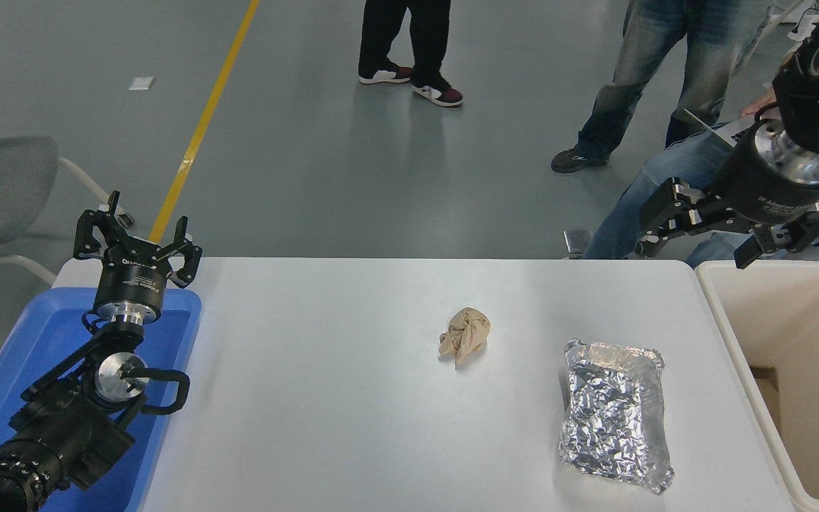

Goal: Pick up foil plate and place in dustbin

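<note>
The foil plate [616, 414], shiny crinkled silver with a raised rim, lies flat on the white table [324, 405] at the right, close to the dustbin. The dustbin [797, 370] is a cream bin with a thick rim, standing off the table's right edge. My right gripper [694, 242] hangs open and empty high above the table's far right corner, well beyond the plate. My left gripper [138, 238] is parked open over the blue tray at the left.
A crumpled tan paper ball [465, 334] lies mid-table, left of the plate. A shallow blue tray [40, 341] sits under the left arm. People stand beyond the far edge; one sits with a laptop behind the right arm. A grey chair [1, 185] is at far left.
</note>
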Robot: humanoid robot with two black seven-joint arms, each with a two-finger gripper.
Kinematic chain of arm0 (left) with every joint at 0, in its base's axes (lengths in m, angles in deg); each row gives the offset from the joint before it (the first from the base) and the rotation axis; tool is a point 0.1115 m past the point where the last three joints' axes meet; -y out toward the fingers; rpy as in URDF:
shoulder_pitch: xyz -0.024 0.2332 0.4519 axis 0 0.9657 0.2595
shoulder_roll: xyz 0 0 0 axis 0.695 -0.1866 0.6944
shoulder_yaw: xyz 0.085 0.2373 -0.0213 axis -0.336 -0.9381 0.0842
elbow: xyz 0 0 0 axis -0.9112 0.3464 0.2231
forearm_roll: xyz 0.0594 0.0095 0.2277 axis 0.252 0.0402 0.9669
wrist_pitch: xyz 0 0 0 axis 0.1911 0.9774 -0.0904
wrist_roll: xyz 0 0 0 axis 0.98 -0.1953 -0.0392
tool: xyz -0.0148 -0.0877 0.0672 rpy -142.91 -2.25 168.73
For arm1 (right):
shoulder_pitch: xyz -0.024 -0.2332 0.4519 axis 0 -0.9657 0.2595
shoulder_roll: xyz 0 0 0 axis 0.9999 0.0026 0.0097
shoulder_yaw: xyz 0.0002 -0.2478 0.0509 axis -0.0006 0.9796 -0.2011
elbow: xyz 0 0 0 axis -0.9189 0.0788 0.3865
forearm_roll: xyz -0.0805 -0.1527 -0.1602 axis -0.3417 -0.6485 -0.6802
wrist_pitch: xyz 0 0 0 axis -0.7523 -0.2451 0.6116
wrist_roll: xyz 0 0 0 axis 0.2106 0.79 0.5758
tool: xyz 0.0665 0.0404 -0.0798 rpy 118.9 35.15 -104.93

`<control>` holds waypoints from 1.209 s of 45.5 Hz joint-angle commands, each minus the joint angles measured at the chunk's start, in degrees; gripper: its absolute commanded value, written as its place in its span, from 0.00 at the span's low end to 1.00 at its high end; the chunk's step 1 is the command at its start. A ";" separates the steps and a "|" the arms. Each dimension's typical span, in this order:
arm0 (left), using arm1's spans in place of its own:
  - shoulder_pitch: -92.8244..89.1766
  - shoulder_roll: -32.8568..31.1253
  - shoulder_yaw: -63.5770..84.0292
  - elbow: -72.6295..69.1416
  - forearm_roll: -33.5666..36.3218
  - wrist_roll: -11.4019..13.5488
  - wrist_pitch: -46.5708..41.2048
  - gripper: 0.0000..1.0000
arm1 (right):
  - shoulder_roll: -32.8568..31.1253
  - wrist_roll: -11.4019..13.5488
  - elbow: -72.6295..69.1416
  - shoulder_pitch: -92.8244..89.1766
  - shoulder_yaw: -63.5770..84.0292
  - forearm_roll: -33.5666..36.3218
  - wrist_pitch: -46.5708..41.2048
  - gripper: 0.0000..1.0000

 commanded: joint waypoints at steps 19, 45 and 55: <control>0.00 0.00 0.00 -0.05 0.02 0.00 0.01 0.99 | -0.06 0.00 0.00 -0.18 0.94 0.00 0.00 1.00; 0.00 0.09 0.00 -0.05 0.02 0.00 0.01 0.99 | 0.56 0.00 -0.09 -7.38 0.59 1.50 0.00 1.00; 0.00 0.09 0.00 0.04 0.02 0.00 0.01 0.99 | 0.64 0.18 0.00 -14.14 -1.08 -3.33 0.35 1.00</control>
